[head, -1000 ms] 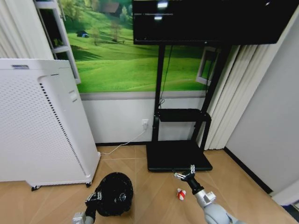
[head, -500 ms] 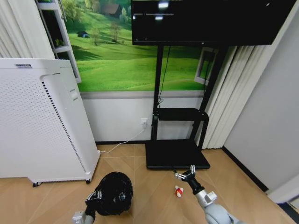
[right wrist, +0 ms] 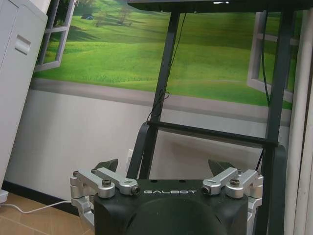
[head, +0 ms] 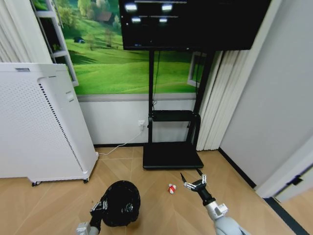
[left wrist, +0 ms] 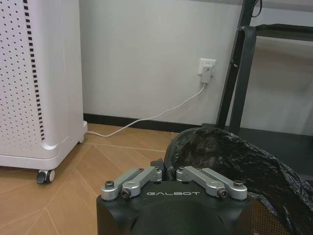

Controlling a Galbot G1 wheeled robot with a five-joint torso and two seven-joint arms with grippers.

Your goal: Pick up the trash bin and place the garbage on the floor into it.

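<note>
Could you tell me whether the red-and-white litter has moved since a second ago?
No. The litter keeps its spot before the stand base; the camera turned.

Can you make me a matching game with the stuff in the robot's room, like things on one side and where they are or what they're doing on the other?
Things:
1. trash bin
2. red-and-white piece
3. right gripper
4. white appliance

Places or states:
A. open, holding nothing
B. gripped at its rim by the left gripper
C. standing on wheels by the wall
D. lying on the floor near the black stand

Pairs: 1-B, 2-D, 3-A, 4-C
</note>
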